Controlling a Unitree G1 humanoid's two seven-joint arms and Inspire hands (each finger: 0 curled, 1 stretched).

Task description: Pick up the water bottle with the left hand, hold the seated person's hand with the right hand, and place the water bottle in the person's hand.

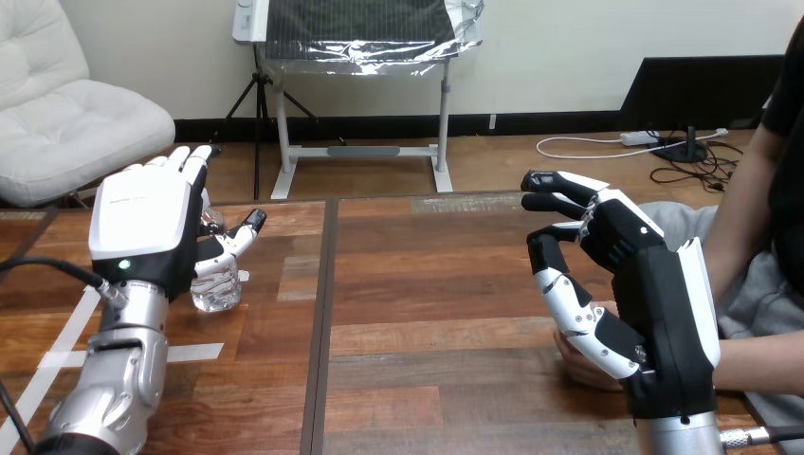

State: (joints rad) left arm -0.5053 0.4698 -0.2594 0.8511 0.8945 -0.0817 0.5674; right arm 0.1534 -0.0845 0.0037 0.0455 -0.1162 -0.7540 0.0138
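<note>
A clear water bottle [218, 281] stands on the wooden table [427, 284] at the left, mostly hidden behind my left hand [152, 226]. That hand is open, its fingers straight and raised, the thumb out beside the bottle's upper part. At the right, my right hand [626, 275] hovers open with its fingers loosely bent forward. The person's hand [578, 365] rests on the table just under and behind it, mostly covered by my palm and thumb. No finger curls round it that I can see.
The person sits at the right edge, their forearm [758, 374] reaching in along the table. Strips of white tape [66, 355] lie on the tabletop at the near left. A dark seam [322, 313] runs down the table's middle.
</note>
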